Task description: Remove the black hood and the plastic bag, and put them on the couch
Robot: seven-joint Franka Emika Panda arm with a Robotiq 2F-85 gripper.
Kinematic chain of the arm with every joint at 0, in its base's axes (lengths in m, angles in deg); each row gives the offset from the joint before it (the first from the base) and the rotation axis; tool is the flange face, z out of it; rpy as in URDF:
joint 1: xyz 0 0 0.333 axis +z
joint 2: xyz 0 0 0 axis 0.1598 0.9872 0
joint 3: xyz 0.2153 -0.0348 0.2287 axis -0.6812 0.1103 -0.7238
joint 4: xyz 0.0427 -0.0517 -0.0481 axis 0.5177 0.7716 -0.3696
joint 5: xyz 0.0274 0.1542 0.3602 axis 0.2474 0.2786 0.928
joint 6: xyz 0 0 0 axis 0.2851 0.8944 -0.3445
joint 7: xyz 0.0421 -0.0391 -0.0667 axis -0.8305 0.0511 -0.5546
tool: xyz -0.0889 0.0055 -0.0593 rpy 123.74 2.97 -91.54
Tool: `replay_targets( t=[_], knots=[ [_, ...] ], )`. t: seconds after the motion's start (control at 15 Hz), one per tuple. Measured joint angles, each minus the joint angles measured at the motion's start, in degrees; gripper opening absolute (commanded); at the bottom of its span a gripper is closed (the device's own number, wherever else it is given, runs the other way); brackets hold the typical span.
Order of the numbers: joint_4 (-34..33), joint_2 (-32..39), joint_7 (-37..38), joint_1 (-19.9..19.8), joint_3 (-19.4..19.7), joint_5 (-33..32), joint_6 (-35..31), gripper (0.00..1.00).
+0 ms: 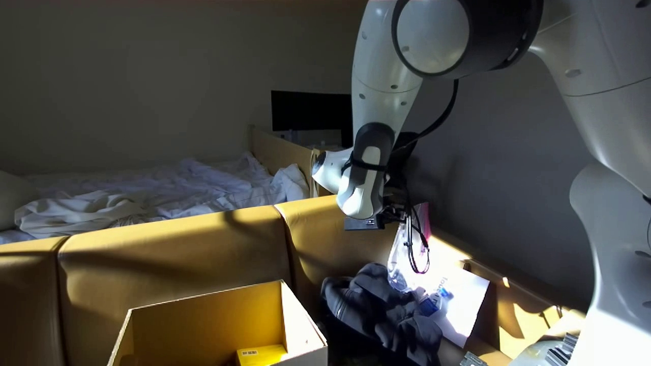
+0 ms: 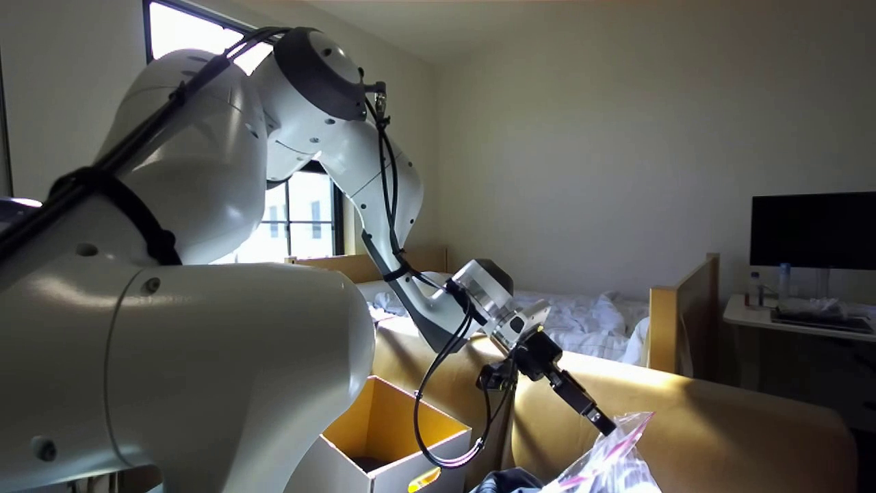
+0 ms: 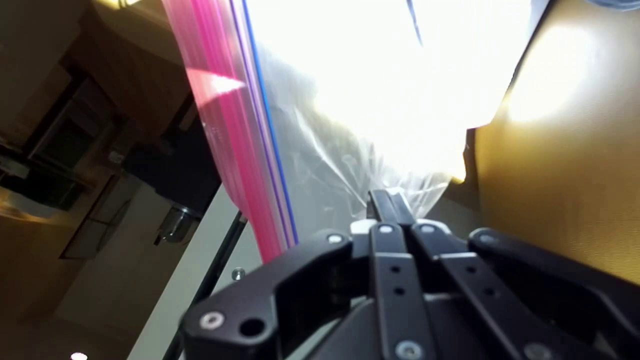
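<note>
Couch (image 1: 173, 249), from the left edge of an exterior view: squarish back cushions, mustard-tan, leather-like, parted by dark seams. Slick upholstery would likely let whatever is laid there slide.

Cardboard box (image 1: 206, 320), before the couch back: open top, flat walls, sharp corners; yellow carton (image 1: 262, 355) inside. A low swing across it could snag a hanging load on the rim.

Black hood (image 1: 376, 305), right of the box, heaped near the couch back; whether on the seat cannot be told. Soft matte cloth, rounded blue-grey folds, ungripped. Bunched so, it may yield only one fold to a pinch and slip free.

Tool (image 3: 391, 202), higher than the hood: slim, black, jointed; clenched on a gathered pinch of zip-top plastic bag (image 3: 320, 175). Thin, clear, creased film; pink band, blue and purple seal lines. So small a hold on slippery film could slip or tear, the more so if loaded; glare hides any contents. The lower end could tangle in the hood; contact there is unclear.

White sheet (image 1: 465, 300), rightmost: stiff-looking, straight-edged, lettered, sunlit; liable to be dragged if the bag rubs it.
</note>
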Motion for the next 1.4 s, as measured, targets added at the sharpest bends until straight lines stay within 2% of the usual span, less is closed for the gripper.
replay_targets(
  t=[0.27,0.33,0.4,0.8,1.13,1.2,1.4],
  knots=[
    [-0.40,-4.12,0.23,-5.00,-4.36,-4.19,-10.01,0.00],
    [-0.52,-5.24,0.23,-6.45,-5.59,-4.92,-12.30,0.26],
    [-0.59,-6.36,0.23,-8.12,-6.94,-5.69,-14.67,0.27],
    [0.78,-13.24,0.23,-18.35,-13.45,-14.21,-31.20,0.64],
    [8.18,-23.69,-5.21,-18.83,-13.99,-16.11,-41.69,0.95],
    [9.98,-26.19,-7.36,-19.24,-14.56,-15.86,-42.98,1.00],
    [16.44,-33.96,-18.14,-22.45,-19.22,-10.51,-44.36,1.00]
  ],
)
